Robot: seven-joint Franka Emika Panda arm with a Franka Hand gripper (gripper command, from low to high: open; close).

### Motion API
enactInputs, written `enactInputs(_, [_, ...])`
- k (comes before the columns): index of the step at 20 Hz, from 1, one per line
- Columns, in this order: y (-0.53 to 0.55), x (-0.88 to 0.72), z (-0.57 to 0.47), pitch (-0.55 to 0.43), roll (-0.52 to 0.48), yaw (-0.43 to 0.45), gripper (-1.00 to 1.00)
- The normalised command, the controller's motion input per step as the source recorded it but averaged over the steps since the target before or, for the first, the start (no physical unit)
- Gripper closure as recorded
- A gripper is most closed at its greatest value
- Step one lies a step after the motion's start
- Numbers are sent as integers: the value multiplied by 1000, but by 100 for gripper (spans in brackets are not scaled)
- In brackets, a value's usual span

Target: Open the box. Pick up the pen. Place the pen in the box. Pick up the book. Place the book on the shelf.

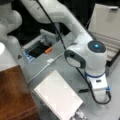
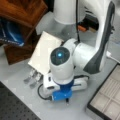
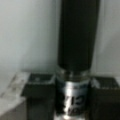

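**Pen between the fingers, box lid already up**

Now the slim black pen with the silvery thinner end fills the wrist view: its long axis runs straight up the picture, silvery end lowest, seated between the two dark finger pads. The gripper is closed on the pen, one pad on either side. The table surface behind is pale and blurred; whether the pen has left it cannot be told.

In a front view the pen shows only as a short dark stub beside the wrist — the gripper itself is hidden under the arm.

The large silver-grey box stands open, beige divided interior showing. The white spiral-bound notebook lies on the grey table, beside the reddish-brown wooden shelf.
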Motion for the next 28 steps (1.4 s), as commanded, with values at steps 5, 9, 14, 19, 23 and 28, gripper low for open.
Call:
enactInputs(5, [-40,-142,193,41,-110,-10,100])
enactInputs(9, [-75,-142,298,53,-127,-77,100])
enactInputs(14, [-3,-82,285,-14,-56,-169,100])
enactInputs(19, [64,-85,283,-70,-36,-185,100])
enactInputs(23, [96,-156,375,-20,-13,-236,100])
enactInputs(28, [48,-186,375,16,20,-294,100])
